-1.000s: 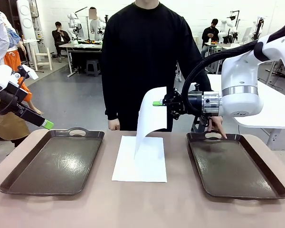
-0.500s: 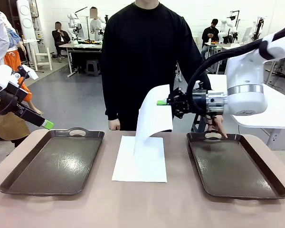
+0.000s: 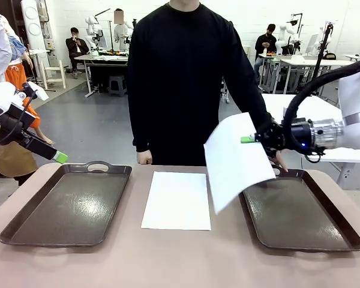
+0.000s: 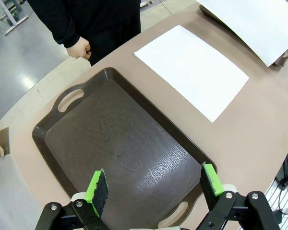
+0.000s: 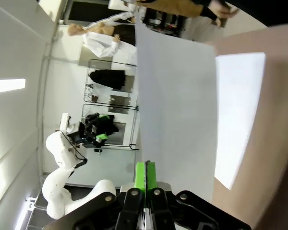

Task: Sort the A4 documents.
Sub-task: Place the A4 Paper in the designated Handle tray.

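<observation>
Front view: the right gripper [image 3: 248,138] pinches a thin white A4 sheet [image 3: 237,159] by its edge above the dark brown handled right tray [image 3: 300,210], presumably to drop it there. Another white sheet [image 3: 177,200] lies flat between the trays. The left gripper [image 4: 153,182] hovers spread above the left tray [image 4: 120,139].

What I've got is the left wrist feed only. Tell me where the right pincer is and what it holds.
Observer: The right pincer is shut on the edge of one white sheet, which it holds tilted in the air.
Operator: Give me where that sheet hangs.
Observer: In the front view it overlaps the left rim of the right tray; it is not lying in the tray.
Operator: Report any hand near that tray.
Observer: The person has one hand at the tray's far handle, just behind the pincer.
</observation>
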`<state>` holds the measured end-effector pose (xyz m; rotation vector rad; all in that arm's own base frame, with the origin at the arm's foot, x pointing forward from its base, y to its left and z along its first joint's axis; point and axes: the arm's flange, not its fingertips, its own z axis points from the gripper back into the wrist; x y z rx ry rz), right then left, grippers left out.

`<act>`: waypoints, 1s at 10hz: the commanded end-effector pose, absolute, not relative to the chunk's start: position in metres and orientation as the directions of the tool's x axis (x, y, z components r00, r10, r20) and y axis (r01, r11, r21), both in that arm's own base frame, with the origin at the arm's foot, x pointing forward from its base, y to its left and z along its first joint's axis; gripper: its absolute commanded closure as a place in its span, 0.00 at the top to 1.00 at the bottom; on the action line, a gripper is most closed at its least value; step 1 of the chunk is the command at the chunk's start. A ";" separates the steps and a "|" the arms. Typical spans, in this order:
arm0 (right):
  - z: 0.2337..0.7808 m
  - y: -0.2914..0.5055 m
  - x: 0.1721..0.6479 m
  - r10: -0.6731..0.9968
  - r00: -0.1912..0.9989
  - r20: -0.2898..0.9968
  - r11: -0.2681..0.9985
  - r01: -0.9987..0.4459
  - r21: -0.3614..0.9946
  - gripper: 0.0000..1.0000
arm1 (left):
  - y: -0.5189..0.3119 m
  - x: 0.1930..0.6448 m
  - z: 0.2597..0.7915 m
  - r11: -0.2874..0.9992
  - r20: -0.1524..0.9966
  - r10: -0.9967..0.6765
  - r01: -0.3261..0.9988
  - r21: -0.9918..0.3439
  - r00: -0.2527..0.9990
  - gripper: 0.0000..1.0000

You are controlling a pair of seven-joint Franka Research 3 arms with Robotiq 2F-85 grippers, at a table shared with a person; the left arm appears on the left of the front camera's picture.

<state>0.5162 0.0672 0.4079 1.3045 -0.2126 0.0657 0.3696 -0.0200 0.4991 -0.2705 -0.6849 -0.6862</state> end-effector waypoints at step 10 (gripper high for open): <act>0.327 -0.021 0.497 -0.170 0.969 0.179 0.628 -0.034 0.777 0.01 | -0.019 0.371 0.497 0.749 0.666 -0.482 0.662 -0.023 0.569 1.00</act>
